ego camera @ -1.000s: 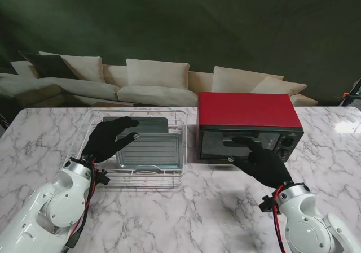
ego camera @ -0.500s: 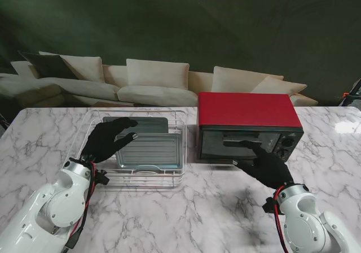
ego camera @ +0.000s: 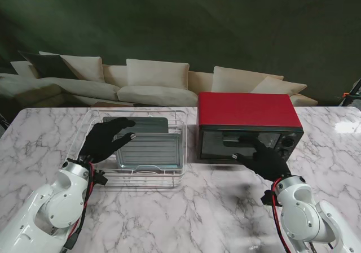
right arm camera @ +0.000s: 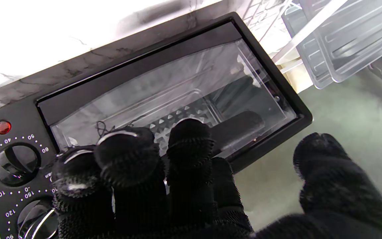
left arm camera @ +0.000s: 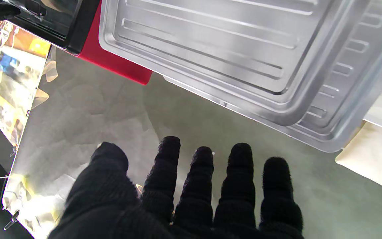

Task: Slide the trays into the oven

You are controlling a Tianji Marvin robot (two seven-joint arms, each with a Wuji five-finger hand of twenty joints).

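A red oven (ego camera: 247,110) with a black glass door (ego camera: 240,144) stands shut on the right of the marble table. Its door handle (right arm camera: 235,127) lies just past my right hand's fingertips (right arm camera: 189,132). My right hand (ego camera: 266,161) is partly closed in front of the door, fingers reaching toward the glass. Two metal trays (ego camera: 148,149) lean upright in a clear wire rack (ego camera: 169,177) on the left. My left hand (ego camera: 104,140) hovers open by the rack's left side, holding nothing. In the left wrist view the nearer tray (left arm camera: 217,49) is at the upper right beyond the spread fingers (left arm camera: 204,186).
The oven's dials (right arm camera: 17,162) sit at the right end of its front panel. A beige sofa (ego camera: 152,83) runs behind the table's far edge. Bare marble (ego camera: 186,213) lies nearer to me between both arms.
My right hand has moved farther from me, closing in on the oven door and its handle. The left hand has shifted only slightly by the rack.
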